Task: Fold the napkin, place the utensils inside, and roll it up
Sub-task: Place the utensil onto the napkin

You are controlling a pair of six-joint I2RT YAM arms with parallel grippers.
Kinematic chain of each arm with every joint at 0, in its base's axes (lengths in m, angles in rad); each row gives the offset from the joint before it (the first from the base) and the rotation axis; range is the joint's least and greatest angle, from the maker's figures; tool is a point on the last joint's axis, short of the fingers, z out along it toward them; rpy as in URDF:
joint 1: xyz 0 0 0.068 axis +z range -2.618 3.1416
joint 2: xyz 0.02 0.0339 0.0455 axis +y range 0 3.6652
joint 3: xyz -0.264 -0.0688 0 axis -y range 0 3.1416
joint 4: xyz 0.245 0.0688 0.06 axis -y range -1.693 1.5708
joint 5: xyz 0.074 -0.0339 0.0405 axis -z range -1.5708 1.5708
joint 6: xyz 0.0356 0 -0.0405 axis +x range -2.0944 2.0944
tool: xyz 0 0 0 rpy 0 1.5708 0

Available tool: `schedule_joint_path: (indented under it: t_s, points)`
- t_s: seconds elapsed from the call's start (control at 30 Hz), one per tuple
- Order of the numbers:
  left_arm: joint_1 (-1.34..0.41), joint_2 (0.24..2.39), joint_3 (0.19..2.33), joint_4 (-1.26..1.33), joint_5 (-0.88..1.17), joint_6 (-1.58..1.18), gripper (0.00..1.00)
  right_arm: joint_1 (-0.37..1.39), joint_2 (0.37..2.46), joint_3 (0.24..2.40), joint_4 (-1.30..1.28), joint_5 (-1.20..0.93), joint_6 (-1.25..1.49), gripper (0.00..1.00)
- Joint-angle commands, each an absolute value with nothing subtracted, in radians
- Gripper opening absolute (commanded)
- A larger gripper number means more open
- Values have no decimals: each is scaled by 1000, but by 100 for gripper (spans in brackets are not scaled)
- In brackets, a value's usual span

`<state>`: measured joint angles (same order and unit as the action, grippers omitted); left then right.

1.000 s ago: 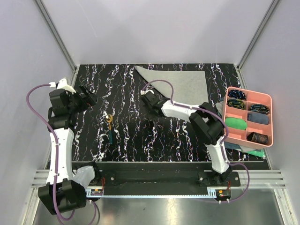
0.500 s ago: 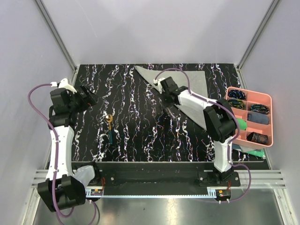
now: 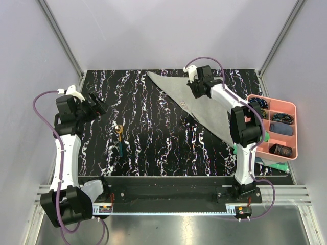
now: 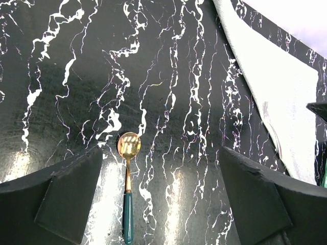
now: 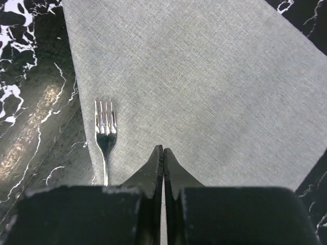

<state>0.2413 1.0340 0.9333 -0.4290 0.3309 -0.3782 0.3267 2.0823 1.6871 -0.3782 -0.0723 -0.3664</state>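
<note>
At 9 o'clock on the counter (image 3: 153, 153), the left end effector (image 3: 97, 107) is being held above the surface with its fingers spread wide and nothing between them. Probably it is being parked there so that the middle is free for the cloth work. The spoon (image 4: 127, 153) is lying at about 8 o'clock, bowl toward 12 o'clock and well apart from the napkin (image 3: 207, 99), so it is not yet being placed inside. The napkin is lying toward 1 o'clock, folded into a triangle. The fork (image 5: 104, 125) is being seen at its left edge in the right wrist view, tines on the cloth border. The right end effector (image 5: 163, 151) is being held just over the cloth with its fingers pressed together, gripping nothing as far as can be judged. At 3 o'clock the pink tray (image 3: 271, 98) is standing beside the napkin.
</note>
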Motion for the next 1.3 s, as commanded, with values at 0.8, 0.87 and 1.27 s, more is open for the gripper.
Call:
schedule_joint_path:
  t_s: [0.8, 0.87, 1.27]
  points:
    - [247, 1038, 925, -370, 403, -400, 99, 342, 2092, 1580, -465, -242, -271, 32]
    - [247, 1037, 925, -368, 407, -400, 99, 345, 2100, 1583, -465, -223, -279, 32]
    - [247, 1034, 923, -365, 413, -403, 99, 359, 2148, 1614, -468, -167, -299, 24]
